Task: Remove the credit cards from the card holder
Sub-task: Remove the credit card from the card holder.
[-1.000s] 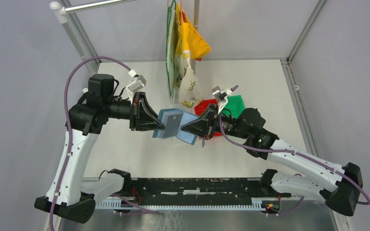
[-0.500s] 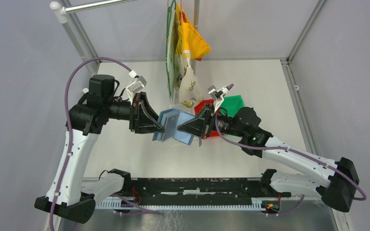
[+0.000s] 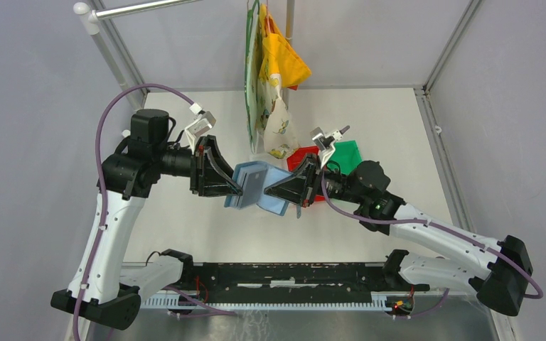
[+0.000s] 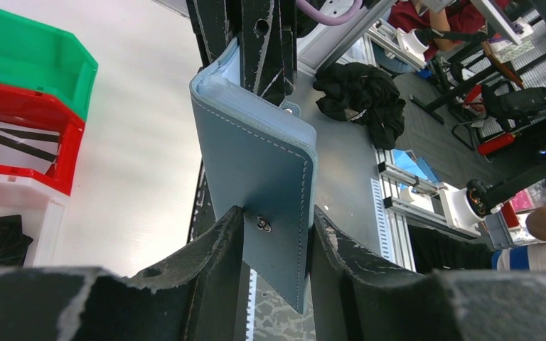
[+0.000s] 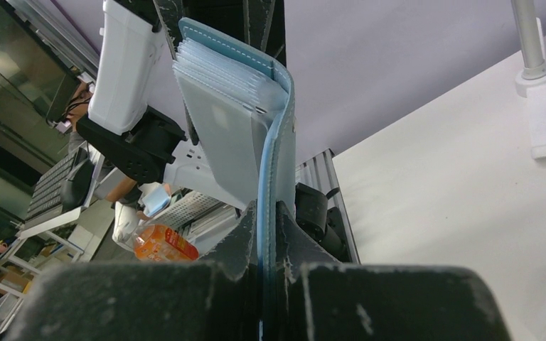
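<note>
The wallet (image 3: 259,186) is soft and teal, with pale stitching along its edges and a small metal snap (image 4: 263,225). It is held open in the air, one flap toward each gripper. The right gripper (image 3: 270,192) is clamped tight on the thin edge of one flap, which rises straight up from between its black, scuffed fingers. A fan of clear plastic sleeves with pale cards (image 5: 224,138) inside spreads from the other flap's lighter blue inner face, just beyond the fingertips. The other flap stands between the fingers of the left gripper (image 3: 237,190), which sit close along both its sides; I cannot tell whether they press on it. Below both grippers lies a smooth white table (image 3: 199,227). Just past the right gripper sit a red bin (image 3: 300,158) and a green bin (image 3: 347,153), both glossy plastic. Patterned bags (image 3: 270,78) hang beyond the wallet, and grey walls close in the space.
</note>
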You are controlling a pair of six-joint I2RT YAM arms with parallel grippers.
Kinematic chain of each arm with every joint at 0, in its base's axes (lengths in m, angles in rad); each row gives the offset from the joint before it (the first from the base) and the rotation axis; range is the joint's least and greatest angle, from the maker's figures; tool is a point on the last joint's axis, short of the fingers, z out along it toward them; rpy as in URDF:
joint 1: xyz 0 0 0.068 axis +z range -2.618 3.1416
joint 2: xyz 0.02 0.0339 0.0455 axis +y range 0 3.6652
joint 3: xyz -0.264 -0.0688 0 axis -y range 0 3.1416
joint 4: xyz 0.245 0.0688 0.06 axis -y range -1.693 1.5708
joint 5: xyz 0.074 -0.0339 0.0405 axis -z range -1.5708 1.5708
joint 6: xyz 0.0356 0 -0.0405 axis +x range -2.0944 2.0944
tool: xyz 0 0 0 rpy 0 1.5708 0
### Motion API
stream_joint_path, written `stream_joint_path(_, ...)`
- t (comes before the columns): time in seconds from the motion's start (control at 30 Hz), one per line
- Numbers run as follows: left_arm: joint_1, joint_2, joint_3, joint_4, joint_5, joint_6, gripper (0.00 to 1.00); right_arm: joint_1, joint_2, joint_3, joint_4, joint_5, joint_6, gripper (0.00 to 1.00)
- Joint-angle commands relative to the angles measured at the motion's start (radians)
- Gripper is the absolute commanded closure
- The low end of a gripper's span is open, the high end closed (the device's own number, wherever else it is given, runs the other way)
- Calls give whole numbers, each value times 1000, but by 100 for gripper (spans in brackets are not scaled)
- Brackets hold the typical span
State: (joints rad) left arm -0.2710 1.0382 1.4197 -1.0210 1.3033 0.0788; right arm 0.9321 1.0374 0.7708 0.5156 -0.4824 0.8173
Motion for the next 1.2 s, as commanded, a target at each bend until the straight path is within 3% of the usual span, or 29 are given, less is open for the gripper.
stream_joint_path(0.0,-5,0,11,71,46,-59,56,8,-18,10,191,-55,30,100)
stream_joint_path(0.43,-5,-8,-2,73,65,-62,55,8,41,31,266,-80,79,100)
stream_joint_path(0.87,-4,-13,-19,94,-15,-55,55,17,128,80,350,-100,143,100)
stream_joint_path(1.17,-5,-43,-26,117,-68,-57,58,18,86,49,322,-88,116,100)
